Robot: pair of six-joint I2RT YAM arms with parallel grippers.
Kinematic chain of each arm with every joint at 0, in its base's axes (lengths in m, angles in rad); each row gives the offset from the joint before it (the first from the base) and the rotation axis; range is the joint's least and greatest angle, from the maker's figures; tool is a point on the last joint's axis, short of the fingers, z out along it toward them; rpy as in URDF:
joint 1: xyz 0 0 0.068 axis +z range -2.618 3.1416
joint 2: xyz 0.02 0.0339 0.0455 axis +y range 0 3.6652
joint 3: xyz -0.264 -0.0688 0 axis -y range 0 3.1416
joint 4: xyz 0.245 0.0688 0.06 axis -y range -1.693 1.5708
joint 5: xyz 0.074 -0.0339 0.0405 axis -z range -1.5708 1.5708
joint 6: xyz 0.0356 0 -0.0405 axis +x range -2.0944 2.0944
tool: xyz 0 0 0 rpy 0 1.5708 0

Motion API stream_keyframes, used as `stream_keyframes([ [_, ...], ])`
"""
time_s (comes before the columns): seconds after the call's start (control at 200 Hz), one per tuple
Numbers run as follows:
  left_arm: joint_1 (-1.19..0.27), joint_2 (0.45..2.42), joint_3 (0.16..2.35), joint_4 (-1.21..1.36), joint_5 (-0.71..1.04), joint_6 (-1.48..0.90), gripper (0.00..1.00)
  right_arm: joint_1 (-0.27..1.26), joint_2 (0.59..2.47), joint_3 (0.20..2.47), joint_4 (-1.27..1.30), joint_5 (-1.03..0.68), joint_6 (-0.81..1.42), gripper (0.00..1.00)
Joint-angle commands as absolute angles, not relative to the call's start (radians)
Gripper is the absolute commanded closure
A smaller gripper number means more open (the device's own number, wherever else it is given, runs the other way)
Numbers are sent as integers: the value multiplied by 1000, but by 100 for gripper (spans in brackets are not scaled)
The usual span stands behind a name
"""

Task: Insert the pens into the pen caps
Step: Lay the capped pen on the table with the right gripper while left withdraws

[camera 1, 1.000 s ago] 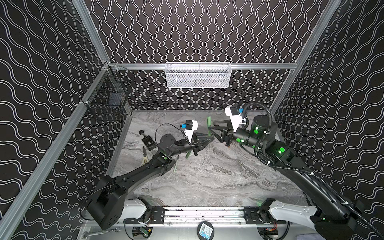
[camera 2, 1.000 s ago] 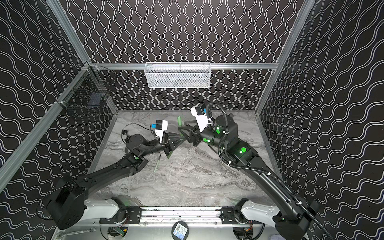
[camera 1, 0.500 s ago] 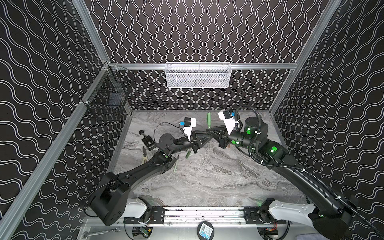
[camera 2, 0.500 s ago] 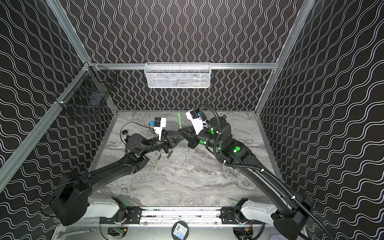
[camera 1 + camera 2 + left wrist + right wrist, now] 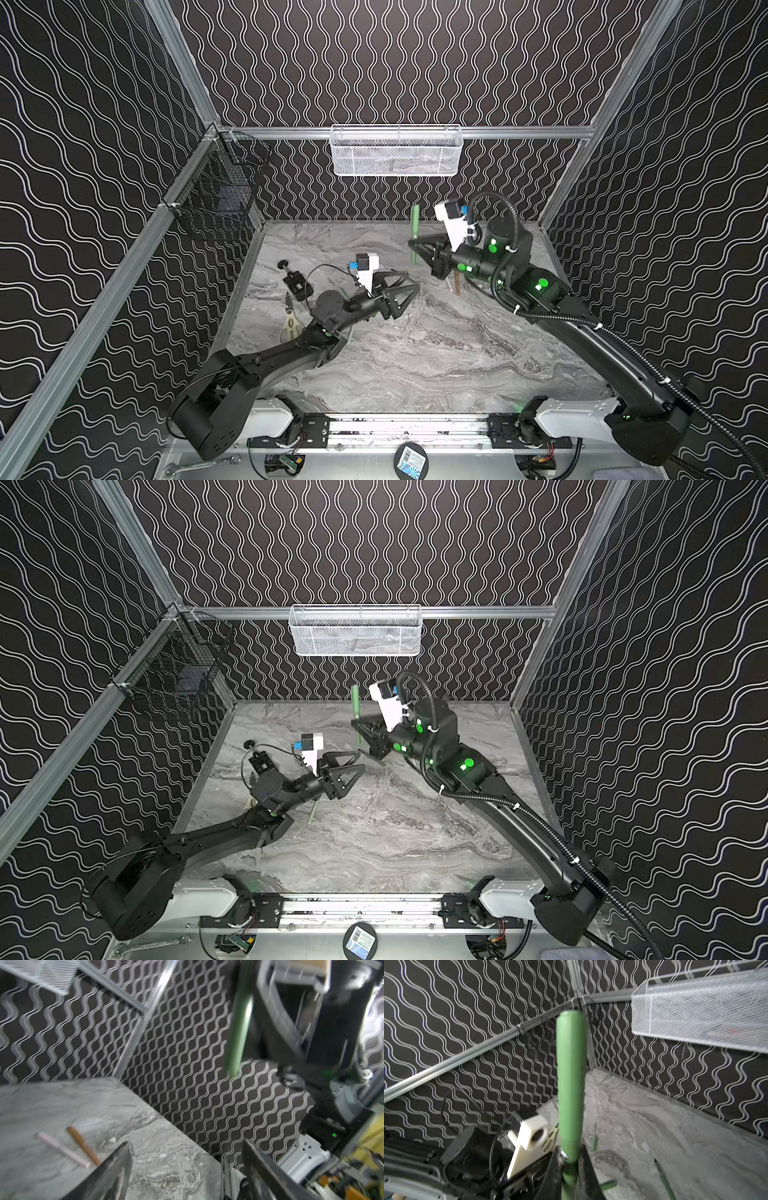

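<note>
My right gripper (image 5: 413, 246) (image 5: 356, 726) (image 5: 571, 1160) is shut on a green pen (image 5: 414, 224) (image 5: 355, 706) (image 5: 572, 1076) and holds it upright above the table's back. A wider green pen cap covers the pen's upper end, with its seam just above the jaws. My left gripper (image 5: 412, 279) (image 5: 359, 759) (image 5: 186, 1141) hangs open and empty just below and in front of that pen (image 5: 239, 1028). A pale pink pen (image 5: 62, 1149) and a gold-brown pen (image 5: 83, 1145) lie side by side on the table. Two loose green pen caps (image 5: 595, 1142) (image 5: 608, 1184) and a green pen (image 5: 664, 1180) lie there too.
A white mesh basket (image 5: 395, 151) hangs on the back wall and a black wire basket (image 5: 216, 199) on the left wall. A small black clamp (image 5: 295, 282) and pale-handled scissors (image 5: 291, 328) lie by the table's left edge, beside the left arm.
My left gripper has gone from shut to open and has drawn back from the green pen. My right gripper has shut on that pen and keeps it upright.
</note>
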State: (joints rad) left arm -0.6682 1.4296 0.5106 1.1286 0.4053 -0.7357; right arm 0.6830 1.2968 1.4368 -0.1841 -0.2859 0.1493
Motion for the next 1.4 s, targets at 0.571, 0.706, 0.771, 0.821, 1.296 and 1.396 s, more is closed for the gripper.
stream_keyframes([
  [0.571,-579,1182,1062,-384,-86,-410,11,349,1935,1374,-514,-256,204,98],
  [0.706,-572,1294,1224,-424,-82,-346,11,346,2060,1452,-555,-200,205,97],
  [0.771,-569,1332,1249,-415,-65,-341,11,335,2102,1481,-571,-182,210,97],
  [0.821,-568,1343,1228,-379,-43,-347,11,327,2129,1501,-586,-185,211,96],
  [1.296,-526,1266,1078,-287,11,-341,11,310,2177,1555,-614,-179,262,80],
  [1.396,-526,1259,1080,-292,8,-336,11,310,2181,1566,-625,-169,269,78],
])
